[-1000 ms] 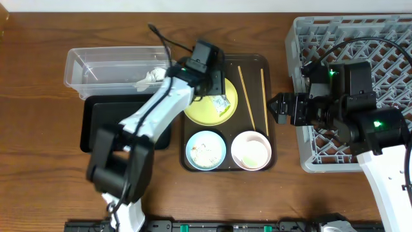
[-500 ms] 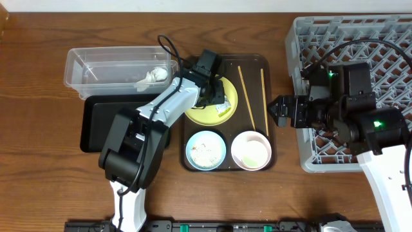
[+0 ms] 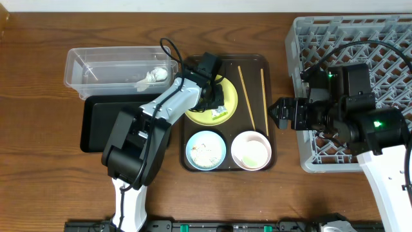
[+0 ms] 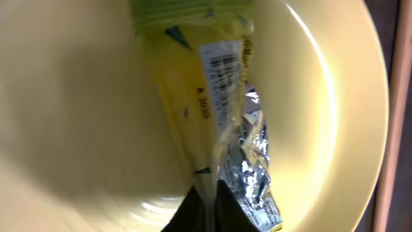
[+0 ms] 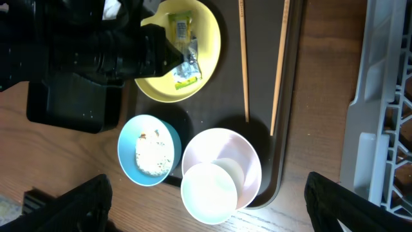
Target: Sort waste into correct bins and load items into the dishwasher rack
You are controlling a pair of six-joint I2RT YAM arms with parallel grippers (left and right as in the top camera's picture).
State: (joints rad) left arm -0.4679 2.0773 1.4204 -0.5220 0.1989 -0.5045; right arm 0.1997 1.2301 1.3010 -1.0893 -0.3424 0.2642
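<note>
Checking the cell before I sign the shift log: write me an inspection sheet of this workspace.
Surface: brown wooden table, no spills seen.
Job's things: wrapper on the yellow plate; rice scraps in the light-blue bowl; small white cup in the white-pink bowl; two chopsticks on the brown tray; clear tub and black tray at left; rack at right, no dishes seen in it.
Clutter: whitish crumpled scrap in the clear tub.
Tools: left tool shut on the wrapper; right tool open, empty, between brown tray and rack.
Cables: black cable loops at each arm.
Surroundings: nothing seen.
</note>
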